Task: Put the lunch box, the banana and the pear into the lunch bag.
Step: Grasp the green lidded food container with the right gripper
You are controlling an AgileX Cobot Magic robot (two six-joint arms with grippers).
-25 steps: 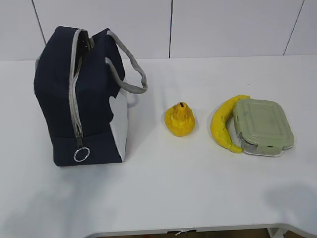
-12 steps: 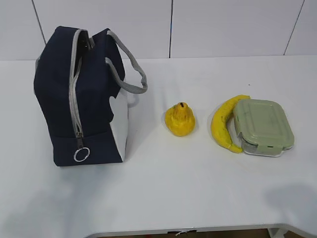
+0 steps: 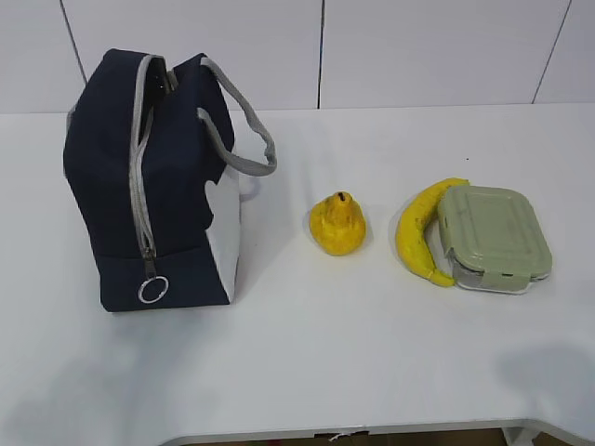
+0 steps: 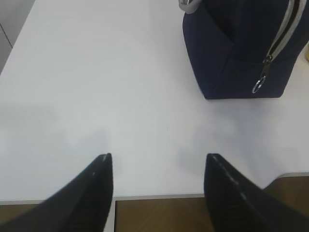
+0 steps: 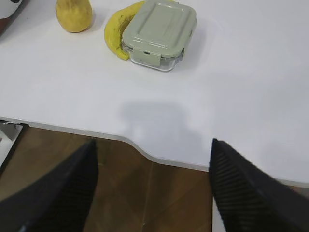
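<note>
The navy lunch bag stands upright at the table's left, its grey zip ending in a ring pull. The yellow pear sits mid-table. To its right the banana curves against the green-lidded lunch box. Neither arm shows in the exterior view. My left gripper hangs open and empty over the table's front edge, with the lunch bag ahead at upper right. My right gripper is open and empty over the front edge; the lunch box, banana and pear lie ahead.
The white table has a notched front edge. A white panelled wall rises behind it. Brown floor shows below the table edge in the right wrist view.
</note>
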